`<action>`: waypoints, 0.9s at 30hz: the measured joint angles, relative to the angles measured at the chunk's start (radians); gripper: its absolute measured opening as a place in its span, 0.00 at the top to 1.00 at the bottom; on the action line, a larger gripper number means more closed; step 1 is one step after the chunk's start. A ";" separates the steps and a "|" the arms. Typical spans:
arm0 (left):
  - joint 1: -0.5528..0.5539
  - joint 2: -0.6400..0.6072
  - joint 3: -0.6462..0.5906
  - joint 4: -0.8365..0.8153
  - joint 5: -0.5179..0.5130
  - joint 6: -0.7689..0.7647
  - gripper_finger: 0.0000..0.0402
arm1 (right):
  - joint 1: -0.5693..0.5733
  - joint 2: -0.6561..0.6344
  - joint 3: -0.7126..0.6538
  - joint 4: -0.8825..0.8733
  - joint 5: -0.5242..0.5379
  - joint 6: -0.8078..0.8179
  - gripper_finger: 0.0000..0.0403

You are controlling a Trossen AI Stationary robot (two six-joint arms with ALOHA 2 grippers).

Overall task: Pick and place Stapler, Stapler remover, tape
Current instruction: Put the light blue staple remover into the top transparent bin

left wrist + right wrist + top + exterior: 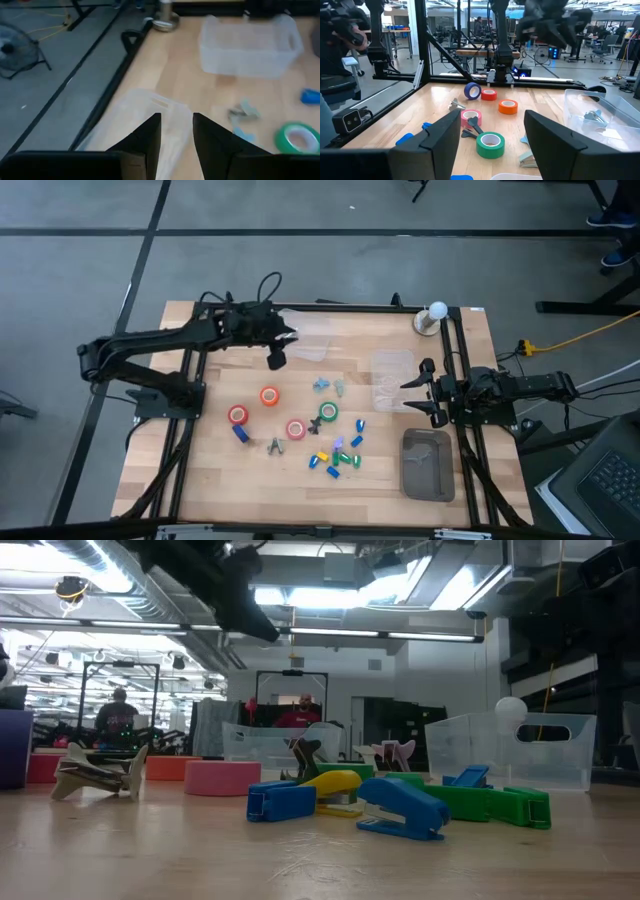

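Tape rolls (268,396) lie on the table, below the raised left pincer (277,358).

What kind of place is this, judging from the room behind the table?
Most likely a robotics lab or workshop. Other metal frame workstations stand on the open floor, office chairs sit by benches, and bare ceiling ducts run overhead. A seated person works in the background.

Left tool (277,358) hangs beside a clear bin (312,338), tape rolls (269,396) lying below on the table (215,480).
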 joint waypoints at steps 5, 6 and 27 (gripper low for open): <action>-0.066 -0.029 0.000 -0.077 0.005 0.003 0.73 | 0.000 0.000 0.000 0.000 0.000 0.000 0.44; -0.079 -0.029 0.000 -0.084 0.019 0.003 0.73 | 0.000 0.000 0.000 0.000 0.000 0.000 0.44; -0.263 0.382 0.000 0.196 0.041 0.271 0.74 | 0.000 0.000 0.000 0.000 0.000 0.000 0.44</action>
